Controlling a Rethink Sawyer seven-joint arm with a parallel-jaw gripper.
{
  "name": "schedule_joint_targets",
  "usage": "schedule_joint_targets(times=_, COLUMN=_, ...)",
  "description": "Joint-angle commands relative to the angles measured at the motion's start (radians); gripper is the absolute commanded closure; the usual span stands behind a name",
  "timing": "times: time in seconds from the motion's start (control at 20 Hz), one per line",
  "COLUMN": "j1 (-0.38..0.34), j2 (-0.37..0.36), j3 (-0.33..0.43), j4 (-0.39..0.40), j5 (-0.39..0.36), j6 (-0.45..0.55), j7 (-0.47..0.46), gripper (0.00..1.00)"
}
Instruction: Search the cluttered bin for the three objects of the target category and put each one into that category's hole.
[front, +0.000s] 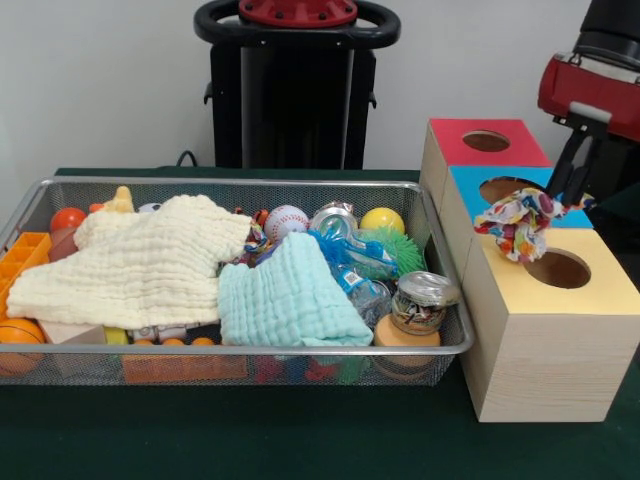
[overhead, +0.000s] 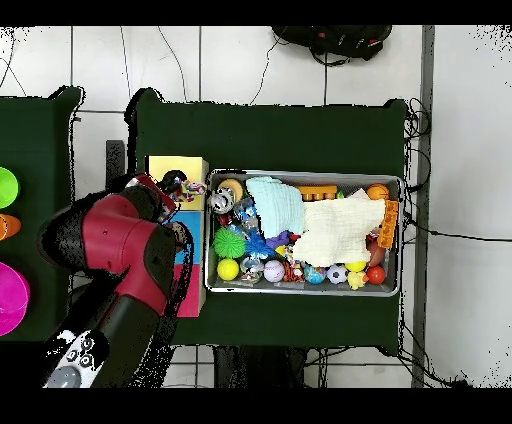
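A: Where is the gripper (front: 562, 190) seen?
B: At the right in the front view, above the boxes. It hangs from the red arm (front: 592, 85), w/ dark fingers closed on a rope bundle (front: 515, 222).

A: And the bundle's position?
B: Held in the air, approx. over the yellow-topped box (front: 590, 292). In the front view it is drawn just beside the blue hole (front: 503, 188) and the yellow box's hole (front: 557, 268). In the overhead view the bundle (overhead: 190, 186) is seen over the yellow top; exact alignment w/ either hole can't be told.

A: The third box?
B: A red-topped box (front: 478, 140) is placed furthest back in the row, its hole uncovered.

A: What is seen in the wire bin (front: 455, 345)?
B: It is set on the green table (front: 300, 440), left of the boxes. It is filled w/ clutter: a cream cloth (front: 140, 262), a mint cloth (front: 285, 300), a baseball (front: 287, 221), a yellow ball (front: 382, 220), a spiky green ball (front: 400, 248), a jar (front: 420, 300). No other rope bundle can be made out for certain among the clutter.
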Motion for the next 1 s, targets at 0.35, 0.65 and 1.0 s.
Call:
schedule_joint_targets(times=0.35, j1=0.015, j2=0.119, j3=-0.01, j4=-0.074, j5=0.033, j6=0.182, j7=0.322, gripper=1.0)
schedule_joint_targets(times=0.65, j1=0.004, j2=0.146, j3=-0.015, j4=-0.109, j5=0.047, j6=0.19, j7=0.324, gripper=1.0)
schedule_joint_targets(times=1.0, j1=0.0, j2=0.167, j3=-0.042, j4=-0.145, j5=0.073, j6=0.227, j7=0.375, gripper=1.0)
